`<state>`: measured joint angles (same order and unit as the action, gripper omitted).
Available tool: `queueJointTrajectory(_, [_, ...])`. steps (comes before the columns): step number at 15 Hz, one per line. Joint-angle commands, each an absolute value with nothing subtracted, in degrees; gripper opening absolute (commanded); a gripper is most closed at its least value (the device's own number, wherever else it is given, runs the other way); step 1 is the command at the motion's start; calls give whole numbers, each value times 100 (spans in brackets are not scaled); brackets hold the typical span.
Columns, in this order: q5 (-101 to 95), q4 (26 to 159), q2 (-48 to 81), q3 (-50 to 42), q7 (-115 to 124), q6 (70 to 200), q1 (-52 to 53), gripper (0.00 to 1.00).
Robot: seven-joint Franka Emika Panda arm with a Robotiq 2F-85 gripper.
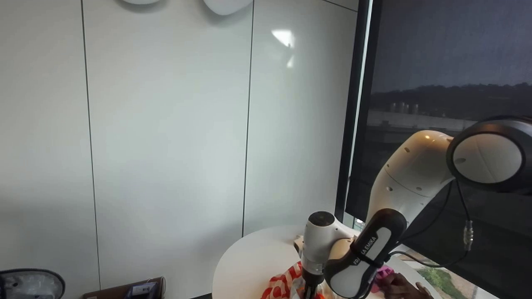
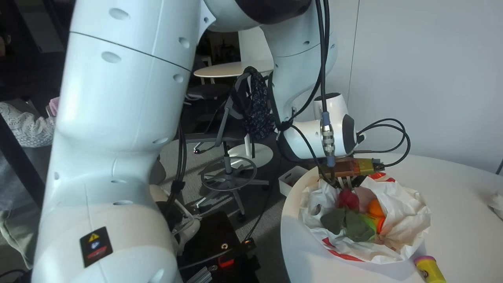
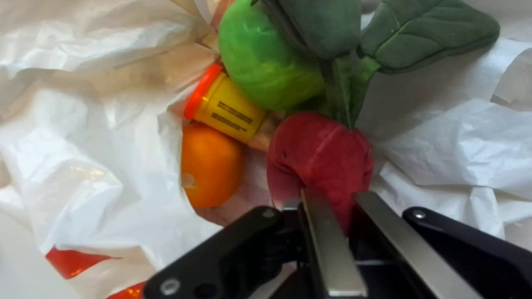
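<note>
Bag (image 2: 408, 220): 1, white with red print, mouth open, on 1 round white table (image 2: 467, 196)
Inside bag: 1 red plush vegetable (image 3: 320, 153) with 2 dark green leaves (image 3: 428, 37) in sight, 1 green ball (image 3: 264, 68), 1 orange (image 3: 213, 166), 1 orange-lidded yellow tub (image 3: 228, 110)
Beside bag: 1 pink-lidded yellow tub (image 2: 431, 271), near right in an exterior view
Vegetable spot: far part of bag in that view, leaves toward near side, orange to its right
Arm (image 1: 395, 178): 1, bent over bag, forearm sloping down, gripper (image 3: 336, 194) pointing down
Jaws: clamped on vegetable's leafless end, red cloth between
Person's hand (image 1: 401, 286): 1, right of gripper in an exterior view, beside 1 pink item (image 1: 384, 272)
</note>
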<state>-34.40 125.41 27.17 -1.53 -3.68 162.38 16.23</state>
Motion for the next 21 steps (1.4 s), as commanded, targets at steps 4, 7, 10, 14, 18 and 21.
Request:
queueJointTrajectory(4, [-4144, 12523, 2746, -528, -99, 17252, 1913, 10])
queueJointTrajectory(7, [-3849, 12617, 2856, -255, -356, 17696, 1530, 38])
queueJointTrajectory(10, [-3764, 12734, 2872, -118, -384, 17765, 1259, 60])
queueJointTrajectory(14, [-3979, 12967, 2632, -42, -595, 17887, 955, 89])
queueJointTrajectory(18, [-4020, 13145, 2361, -98, -678, 18233, 739, 100])
queueJointTrajectory(21, [-3951, 13148, 2149, -352, -526, 18095, 674, 100])
